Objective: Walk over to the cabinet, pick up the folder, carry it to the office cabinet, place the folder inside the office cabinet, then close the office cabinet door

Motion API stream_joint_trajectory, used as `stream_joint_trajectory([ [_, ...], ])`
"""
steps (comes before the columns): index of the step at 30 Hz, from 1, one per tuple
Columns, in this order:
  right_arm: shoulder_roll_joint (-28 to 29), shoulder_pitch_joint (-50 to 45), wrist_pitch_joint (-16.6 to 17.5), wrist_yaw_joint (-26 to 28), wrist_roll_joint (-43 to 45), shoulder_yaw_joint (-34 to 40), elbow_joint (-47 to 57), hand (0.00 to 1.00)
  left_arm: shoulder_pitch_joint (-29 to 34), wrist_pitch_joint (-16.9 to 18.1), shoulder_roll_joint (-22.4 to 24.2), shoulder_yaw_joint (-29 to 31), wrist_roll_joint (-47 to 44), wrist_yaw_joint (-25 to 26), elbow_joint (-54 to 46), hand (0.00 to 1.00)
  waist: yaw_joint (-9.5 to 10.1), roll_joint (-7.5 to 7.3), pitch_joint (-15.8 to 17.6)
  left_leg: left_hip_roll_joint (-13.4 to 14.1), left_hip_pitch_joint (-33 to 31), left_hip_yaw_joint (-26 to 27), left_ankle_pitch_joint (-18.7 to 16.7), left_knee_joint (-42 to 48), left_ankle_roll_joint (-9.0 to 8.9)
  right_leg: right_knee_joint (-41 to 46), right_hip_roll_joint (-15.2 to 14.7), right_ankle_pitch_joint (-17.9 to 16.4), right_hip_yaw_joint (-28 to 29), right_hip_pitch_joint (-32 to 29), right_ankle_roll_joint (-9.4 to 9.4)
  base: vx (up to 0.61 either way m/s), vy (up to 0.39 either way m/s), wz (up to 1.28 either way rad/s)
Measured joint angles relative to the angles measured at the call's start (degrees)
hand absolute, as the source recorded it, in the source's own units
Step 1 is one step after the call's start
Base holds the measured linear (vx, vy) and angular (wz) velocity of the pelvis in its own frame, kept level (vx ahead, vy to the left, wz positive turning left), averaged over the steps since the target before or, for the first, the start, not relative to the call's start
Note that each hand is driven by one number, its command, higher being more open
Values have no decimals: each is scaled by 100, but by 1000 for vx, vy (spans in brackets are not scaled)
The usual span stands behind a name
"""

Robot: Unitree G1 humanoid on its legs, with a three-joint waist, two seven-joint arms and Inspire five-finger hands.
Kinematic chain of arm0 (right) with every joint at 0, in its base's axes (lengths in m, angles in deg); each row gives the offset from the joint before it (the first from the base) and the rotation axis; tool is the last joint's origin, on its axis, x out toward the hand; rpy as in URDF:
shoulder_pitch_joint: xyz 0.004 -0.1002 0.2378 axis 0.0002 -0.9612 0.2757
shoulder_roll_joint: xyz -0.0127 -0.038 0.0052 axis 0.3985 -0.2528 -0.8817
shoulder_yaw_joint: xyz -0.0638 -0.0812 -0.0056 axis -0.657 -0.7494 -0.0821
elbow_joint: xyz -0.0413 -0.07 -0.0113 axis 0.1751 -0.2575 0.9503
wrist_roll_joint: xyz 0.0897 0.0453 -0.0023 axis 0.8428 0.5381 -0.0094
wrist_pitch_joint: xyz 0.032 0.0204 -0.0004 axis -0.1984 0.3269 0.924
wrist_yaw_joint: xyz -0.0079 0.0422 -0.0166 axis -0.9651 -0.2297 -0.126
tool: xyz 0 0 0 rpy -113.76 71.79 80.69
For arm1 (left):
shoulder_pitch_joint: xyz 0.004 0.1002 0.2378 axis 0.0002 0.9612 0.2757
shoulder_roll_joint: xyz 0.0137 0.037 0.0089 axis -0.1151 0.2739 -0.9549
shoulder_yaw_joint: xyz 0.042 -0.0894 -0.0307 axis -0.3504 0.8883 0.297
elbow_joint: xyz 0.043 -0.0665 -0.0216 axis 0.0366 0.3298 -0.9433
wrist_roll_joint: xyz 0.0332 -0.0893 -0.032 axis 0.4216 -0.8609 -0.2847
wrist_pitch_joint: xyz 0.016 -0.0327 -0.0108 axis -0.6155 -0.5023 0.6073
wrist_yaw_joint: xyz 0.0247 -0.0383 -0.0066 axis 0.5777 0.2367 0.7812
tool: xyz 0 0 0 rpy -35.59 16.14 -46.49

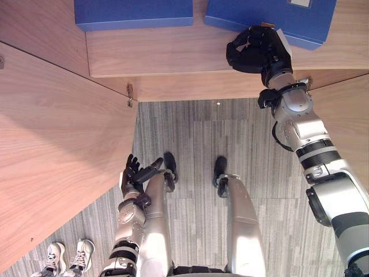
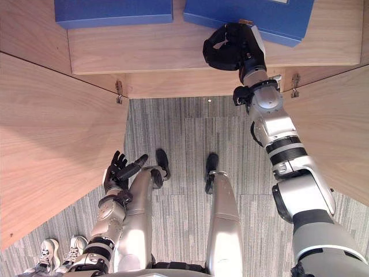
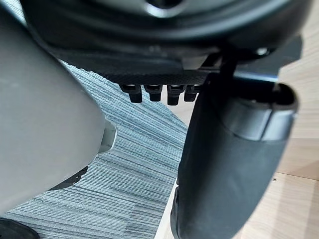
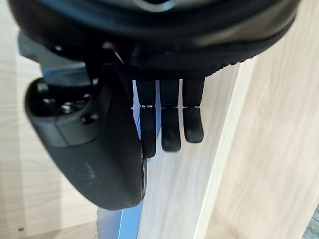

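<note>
Item 1: office cabinet (image 1: 173, 63), pale wood, standing open before me, its shelf running across the far side of my head views.
Item 2: left door (image 1: 57, 150), swung wide toward me; right door (image 1: 346, 109), also open.
Item 3: grey striped carpet (image 1: 196, 133) between the doors.
Item 4: second folder (image 1: 132, 12), blue, flat on the shelf to the left, well apart from either hand.
Item 5: folder (image 1: 271, 12), blue, flat on the shelf to the right, its near edge meeting my right hand.
Item 6: right hand (image 1: 256, 52), reached up to the shelf at that near edge. I see its fingers (image 4: 171, 129) curled down and the thumb (image 4: 99, 149) set opposite, with the folder's blue edge (image 4: 119, 224) running between them, but I log it as not closed round the folder.
Item 7: left hand (image 1: 134, 173), hanging low beside the left door, fingers spread, holding nothing.
Item 8: a person's white shoes (image 1: 69, 257) on the carpet under the left door.
</note>
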Motion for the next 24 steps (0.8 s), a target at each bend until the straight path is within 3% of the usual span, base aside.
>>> stream_joint_trajectory([
  [5, 470, 583, -84, -482, -146, -2, -546, 0, -65, 8, 0, 102, -93, 15, 63, 100, -22, 1, -1, 22, -77, 39, 1, -19, 0, -37, 12, 40, 9, -91, -5, -5, -18, -4],
  [9, 821, 1168, -236, -996, -767, 100, -1082, 0, -129, 18, 12, 114, -207, 154, 112, 100, -3, 5, -4, 28, -108, 57, 19, -53, 13, -86, 15, 85, -1, -118, -7, -7, -8, -3],
  [14, 891, 1635, -495, -1619, -1815, 522, -1304, 0, -276, 38, 38, 108, -204, 393, 108, 100, 64, 8, -5, -98, -327, -40, 215, -235, 19, -149, -73, 152, -111, -300, -27, -22, -14, 15],
  [24, 799, 1721, -895, -2495, -1896, 1905, -1323, 0, -273, 54, 167, 108, -204, 630, -105, 100, 114, 14, -5, -212, -438, -111, 458, -397, 36, -142, -183, 245, -237, -396, -92, -49, -20, 10],
])
